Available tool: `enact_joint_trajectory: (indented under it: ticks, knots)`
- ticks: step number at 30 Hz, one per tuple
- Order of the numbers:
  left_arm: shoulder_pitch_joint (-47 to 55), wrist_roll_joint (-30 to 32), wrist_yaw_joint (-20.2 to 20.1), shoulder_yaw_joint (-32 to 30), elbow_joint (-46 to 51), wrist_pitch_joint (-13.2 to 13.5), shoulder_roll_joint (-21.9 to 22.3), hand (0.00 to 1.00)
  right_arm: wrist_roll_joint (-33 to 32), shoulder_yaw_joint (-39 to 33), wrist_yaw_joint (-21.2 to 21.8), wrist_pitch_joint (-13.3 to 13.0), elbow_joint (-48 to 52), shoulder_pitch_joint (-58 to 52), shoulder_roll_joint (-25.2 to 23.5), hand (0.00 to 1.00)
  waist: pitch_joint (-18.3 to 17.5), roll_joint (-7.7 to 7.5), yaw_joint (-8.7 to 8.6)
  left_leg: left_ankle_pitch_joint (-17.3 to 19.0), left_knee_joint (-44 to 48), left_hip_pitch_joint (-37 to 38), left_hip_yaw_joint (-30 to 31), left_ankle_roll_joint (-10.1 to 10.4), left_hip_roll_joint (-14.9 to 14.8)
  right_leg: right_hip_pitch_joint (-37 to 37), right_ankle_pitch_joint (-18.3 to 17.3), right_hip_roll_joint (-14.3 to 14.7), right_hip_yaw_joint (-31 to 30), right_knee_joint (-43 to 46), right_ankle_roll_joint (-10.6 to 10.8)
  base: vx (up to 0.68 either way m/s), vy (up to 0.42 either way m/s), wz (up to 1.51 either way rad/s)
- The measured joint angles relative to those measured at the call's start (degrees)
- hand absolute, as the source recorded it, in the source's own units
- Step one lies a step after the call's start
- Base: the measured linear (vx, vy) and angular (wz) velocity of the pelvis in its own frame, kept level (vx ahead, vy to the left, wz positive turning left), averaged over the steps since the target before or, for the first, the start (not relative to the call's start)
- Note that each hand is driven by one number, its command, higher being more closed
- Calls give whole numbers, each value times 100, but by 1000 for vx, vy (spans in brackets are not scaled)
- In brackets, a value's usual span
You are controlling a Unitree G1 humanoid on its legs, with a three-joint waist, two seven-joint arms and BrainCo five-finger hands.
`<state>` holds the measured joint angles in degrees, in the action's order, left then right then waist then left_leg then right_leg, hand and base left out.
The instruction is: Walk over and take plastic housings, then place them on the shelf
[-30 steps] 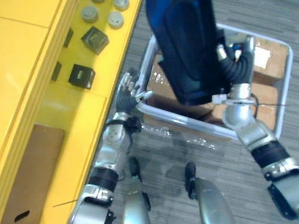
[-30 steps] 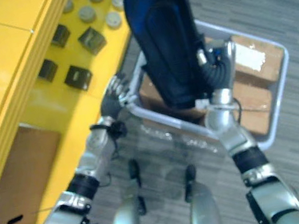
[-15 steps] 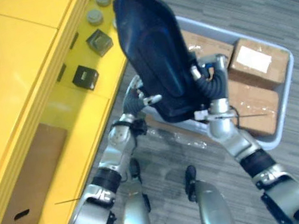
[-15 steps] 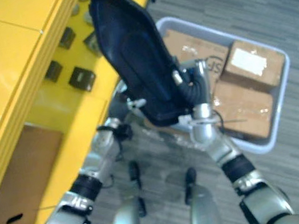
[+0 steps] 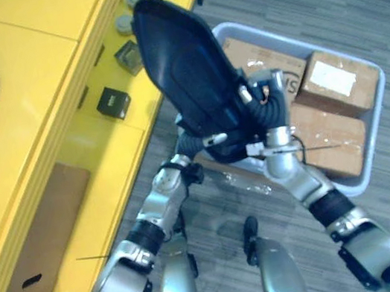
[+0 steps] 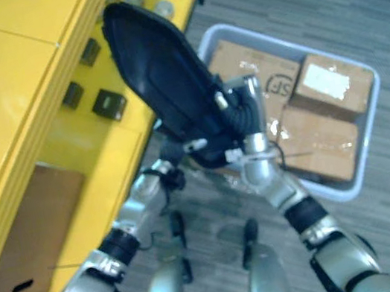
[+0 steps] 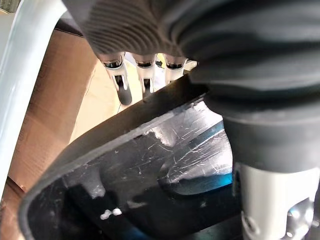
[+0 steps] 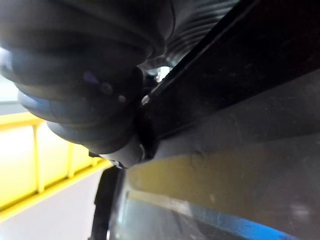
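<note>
Above the grey bin (image 5: 377, 130) of boxes (image 5: 331, 80), beside the yellow shelf (image 5: 27, 92), I held the housing (image 5: 191, 78) up, tilted: a large, dark, scuffed plastic shell. My left hand (image 7: 122, 87) laid straight fingers behind its rim; my right hand (image 5: 265, 103) touched it, grip unclear.
</note>
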<state>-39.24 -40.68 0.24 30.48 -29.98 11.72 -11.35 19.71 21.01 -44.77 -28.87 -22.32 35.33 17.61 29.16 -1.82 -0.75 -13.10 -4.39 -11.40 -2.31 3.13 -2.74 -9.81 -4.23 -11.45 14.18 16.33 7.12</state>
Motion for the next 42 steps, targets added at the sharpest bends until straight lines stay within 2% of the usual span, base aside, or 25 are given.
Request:
enact_joint_trajectory:
  ticks: [4, 8, 11, 14, 17, 20, 21, 23, 24, 27, 30, 34, 35, 36, 38, 41, 42]
  knots:
    - [-1, -229, 251, -83, 1, 469, 78, 100, -106, 32, -5, -27, 13, -6, -43, 100, -1, 3, 0, 11, 0, 1, 0, 13, 4, 0, 1, -2, -2, -2, 2, 0, 0, 0]
    - [2, -415, 489, -162, 1, 620, 103, 100, -105, 64, -6, -211, 49, -30, -191, 100, -18, 35, 1, 9, 0, 7, -2, 9, 7, 5, 1, -2, -2, -7, 2, 8, -18, 0]
    - [25, -445, 550, -281, 2, 724, 153, 100, -115, 61, -6, -297, 112, -140, -270, 100, -18, 35, 4, 14, 0, 50, -4, 10, 16, 61, 0, -9, 0, -29, 2, 7, -11, 0]
    - [203, -449, 589, -420, 7, 920, 330, 100, -118, 51, -6, -508, 236, -471, -314, 100, -33, 43, 16, 102, 0, 146, -17, 17, 32, 187, 1, -18, 1, -101, 6, 12, -7, -1]
    - [383, -323, 685, -502, 163, 1010, 342, 100, -118, 47, -6, -636, 337, -807, -364, 100, -104, 94, 18, 130, -1, 140, -43, 19, 36, 192, 6, -19, -3, -157, 16, 35, -20, -4]
    - [598, 189, 898, -505, 341, 1193, 339, 100, -141, 23, -6, -740, 344, -1047, -366, 100, -152, 176, 21, 144, -2, 154, -73, 6, 42, 220, 16, -24, -7, -214, 30, 48, -22, -3]
    - [650, 570, 1093, -504, 405, 1198, 339, 100, -230, 23, 2, -743, 330, -1149, -372, 0, -155, 181, 23, 138, -2, 212, -78, -2, 42, 297, 17, -20, -3, -256, 31, 69, -26, 0]
    - [683, 813, 1241, -491, 476, 1198, 339, 100, -345, 22, 74, -829, 335, -1307, -369, 0, -156, 182, 43, 163, -6, 340, -96, 14, 42, 452, 18, -13, 2, -318, 33, 75, -29, -2]
    - [713, 899, 1274, -494, 527, 1198, 340, 100, -340, 39, 172, -871, 310, -1433, -369, 0, -282, 203, 51, 180, -8, 344, -103, 9, 41, 492, 27, -2, 8, -398, 46, 38, -14, -3]
    - [786, 958, 1376, -621, 969, 1226, 408, 100, -456, 81, 604, -840, 31, -1928, -368, 0, -595, 195, 76, 211, -11, 371, -108, 18, 35, 610, 57, 22, 45, -564, 67, 72, -20, 2]
    - [786, 1272, 1560, -676, 1199, 1352, 406, 100, -683, 259, 818, -834, -87, -2114, -382, 0, -744, 203, 73, 226, -15, 507, -113, 33, 27, 848, 109, 44, 128, -750, 64, 59, -16, 5]
    - [800, 2404, 2152, -656, 1537, 1288, 563, 100, -1211, 786, 1531, -815, -128, -2146, -397, 0, -1092, 211, 142, 294, -17, 583, -132, 54, -45, 1054, 254, 116, 147, -1078, 38, 4, -7, -5]
    - [800, 3338, 2564, -670, 1661, 1108, 573, 100, -1265, 858, 1758, -817, -127, -2173, -451, 0, -1095, 210, 148, 301, -17, 650, -137, 53, -58, 1150, 287, 138, 147, -1145, 31, -2, -22, -5]
    - [800, 3774, 2745, -677, 1709, 1012, 557, 100, -1293, 862, 1853, -818, -119, -2187, -499, 0, -1097, 208, 147, 302, -17, 680, -137, 53, -64, 1189, 301, 147, 148, -1176, 30, -16, -17, -7]
    - [841, 4867, 3097, -733, 1862, 603, 446, 100, -1655, 794, 2217, -837, 21, -2299, -484, 0, -1176, 206, 143, 311, -20, 707, -152, 50, -76, 1208, 318, 162, 143, -1209, 28, -29, -11, -6]
    - [1124, 5284, 3271, -1054, 2103, 193, 301, 100, -1993, 481, 2448, -848, 569, -2609, -275, 0, -1259, 181, 130, 339, -22, 707, -190, 60, -81, 1215, 359, 172, 114, -1290, 35, -18, 5, -7]
    - [1181, 5322, 3283, -1138, 2116, 146, 244, 100, -2081, 395, 2497, -865, 744, -2647, -234, 0, -1263, 175, 129, 339, -23, 709, -207, 60, -86, 1216, 372, 177, 101, -1309, 40, -12, 4, -13]
